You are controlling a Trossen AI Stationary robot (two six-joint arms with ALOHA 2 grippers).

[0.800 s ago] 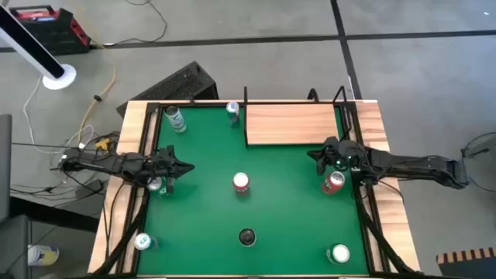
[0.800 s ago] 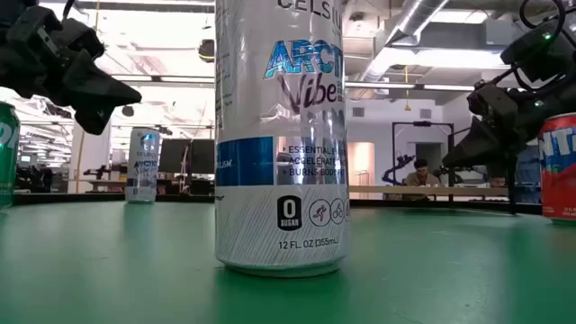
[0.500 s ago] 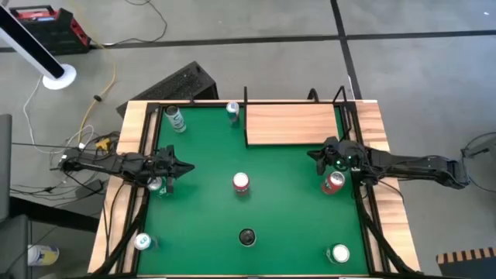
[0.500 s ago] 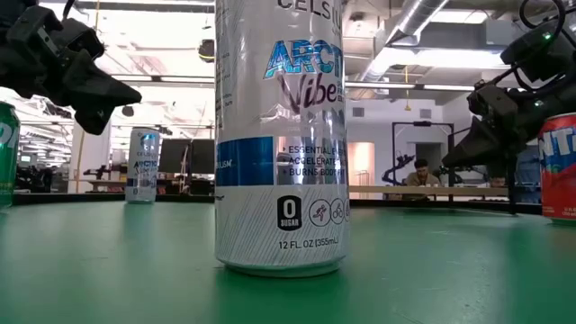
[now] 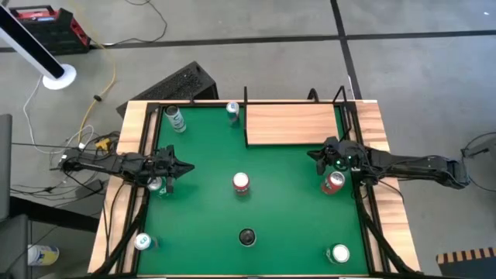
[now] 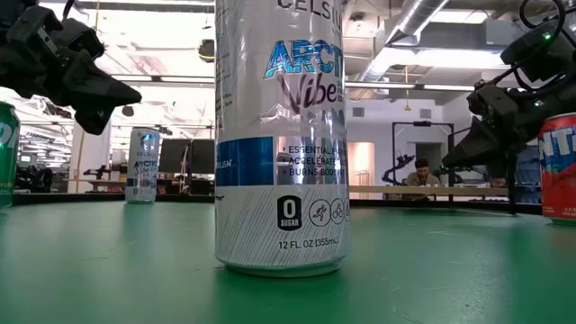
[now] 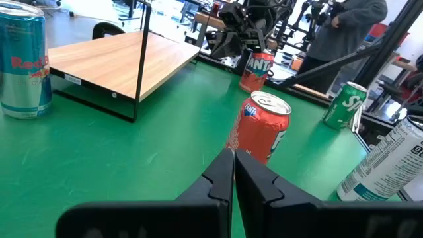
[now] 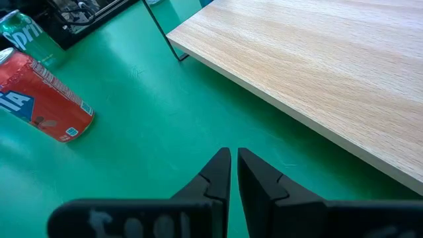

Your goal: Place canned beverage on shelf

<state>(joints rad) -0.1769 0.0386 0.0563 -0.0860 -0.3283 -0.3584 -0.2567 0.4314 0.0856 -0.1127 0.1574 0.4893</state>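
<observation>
The light-wood shelf (image 5: 293, 124) with black posts stands at the table's far right; it also shows in the left wrist view (image 7: 112, 63) and the right wrist view (image 8: 310, 66). A red Fanta can (image 5: 241, 183) stands upright mid-table. A second red can (image 5: 334, 182) stands by my right arm. My left gripper (image 5: 186, 167) is shut and empty at the table's left side, pointing at the middle can (image 7: 261, 129). My right gripper (image 5: 314, 155) is slightly open and empty just in front of the shelf's near right corner, above the table.
More upright cans: a green one (image 5: 158, 184) under my left arm, a Celsius can (image 5: 246, 235) near the front edge, filling the low view (image 6: 281, 135), cans at both near corners (image 5: 142, 242) (image 5: 339, 253), and two at the far left (image 5: 175, 118) (image 5: 232, 109). A person stands beyond the table (image 7: 344, 26).
</observation>
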